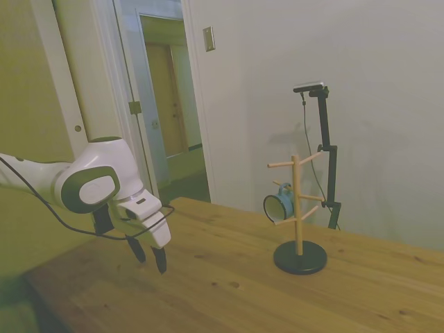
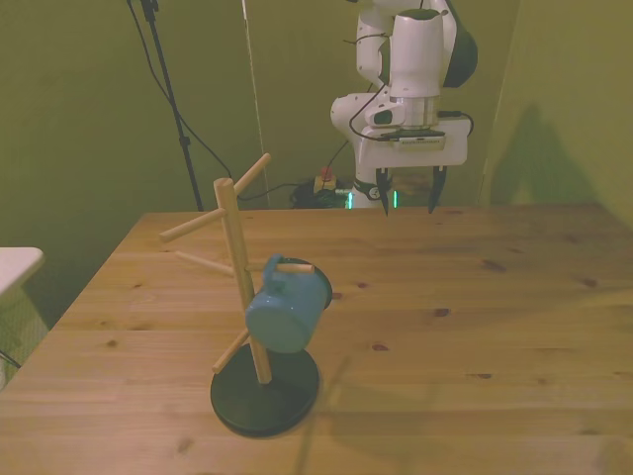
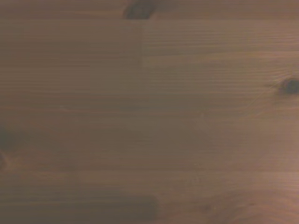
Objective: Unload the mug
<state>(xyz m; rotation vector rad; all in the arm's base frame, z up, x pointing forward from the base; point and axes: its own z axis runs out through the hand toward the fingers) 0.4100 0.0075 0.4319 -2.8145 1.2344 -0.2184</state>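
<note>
The teal mug (image 2: 286, 306) hangs by its handle on a peg of a wooden mug tree (image 2: 237, 259) with a round black base (image 2: 264, 392). From the side, the mug (image 1: 279, 205) is on the tree's (image 1: 297, 208) left, mouth turned toward the arm. My gripper (image 2: 408, 192) hovers above the table's far edge, well away from the tree, fingers pointing down and open with nothing between them. In the side view the gripper (image 1: 150, 255) is a little above the table near its left end. The wrist view holds only blurred wooden tabletop (image 3: 149, 112).
The wooden table (image 2: 475, 327) stretches between gripper and tree. A white object's edge (image 2: 15, 265) shows at the front view's left, beside the table. A wall and an open doorway (image 1: 170, 104) lie behind in the side view.
</note>
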